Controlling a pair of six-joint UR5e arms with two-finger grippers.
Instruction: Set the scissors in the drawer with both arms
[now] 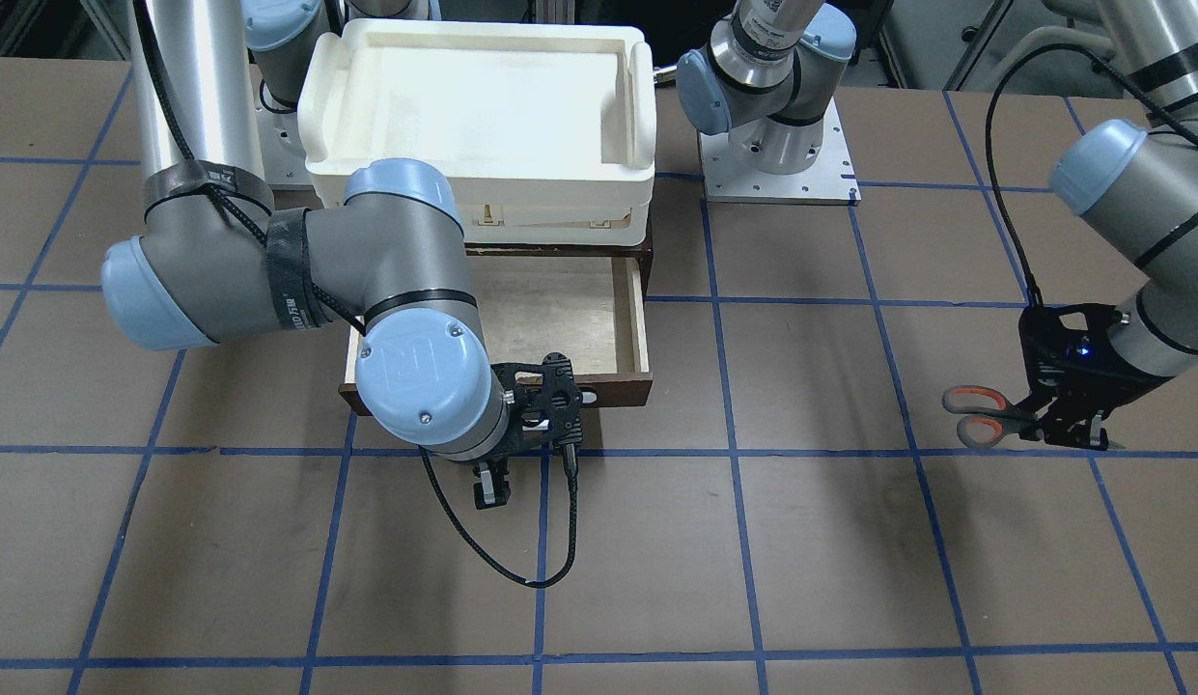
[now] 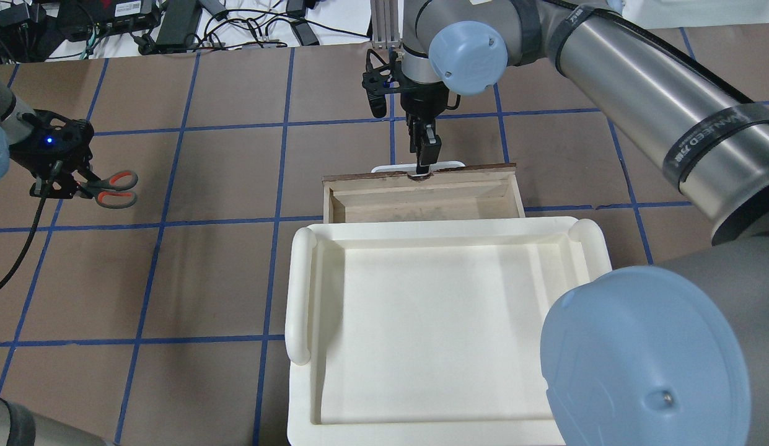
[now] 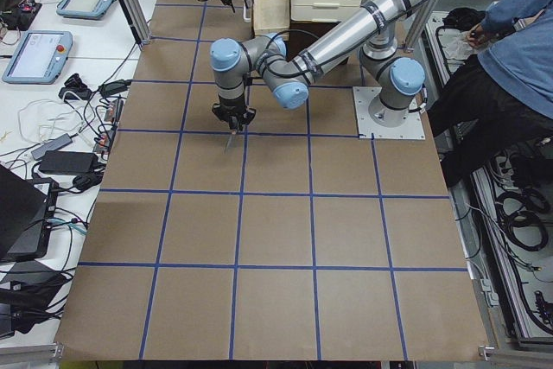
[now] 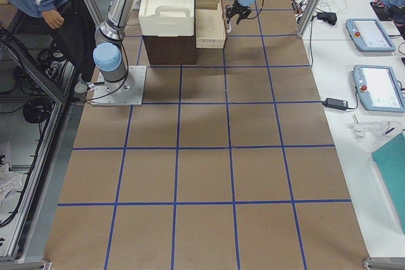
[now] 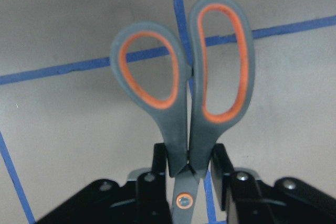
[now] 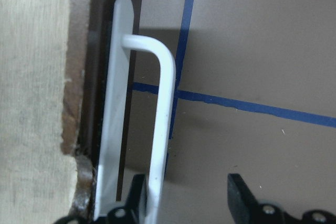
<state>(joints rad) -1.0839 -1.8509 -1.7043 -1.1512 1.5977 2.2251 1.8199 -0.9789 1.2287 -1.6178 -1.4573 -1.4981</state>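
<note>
scissors (image 2: 111,189): held by the left hand, far out at 9 o'clock from the drawer in the overhead view, well apart from it. They are clear of the table.
look: a small pair, blades shut. The grey handle loops are lined with orange, one rounder and one longer. The dark blades are mostly hidden by the hand.
long axis: runs 9 to 3 o'clock in the overhead view, with the loops toward 3 o'clock, the drawer's side, and the blade tip toward 9.
left hand (image 2: 74,184): closed on the scissors just behind the loops, at the pivot, with a finger on either side.
key relation: the drawer lies at 3 o'clock from the scissors. This hand is the far one, so I judge a long sideways carry along the scissors' own axis is needed.
drawer (image 2: 372,207): pulled out, its pale interior showing and nothing seen in it. Its front faces 12 o'clock.
handle (image 6: 160,108): a white bar on the chipped front edge.
right hand (image 2: 425,162): at the drawer front with its jaw apart. The bar stands between the fingers (image 6: 240,192), close to one of them and not pinched.
white bin (image 2: 434,322): sits on the cabinet, at 6 o'clock from the open drawer.
table (image 2: 223,279): brown, with a grid of blue tape.
</note>
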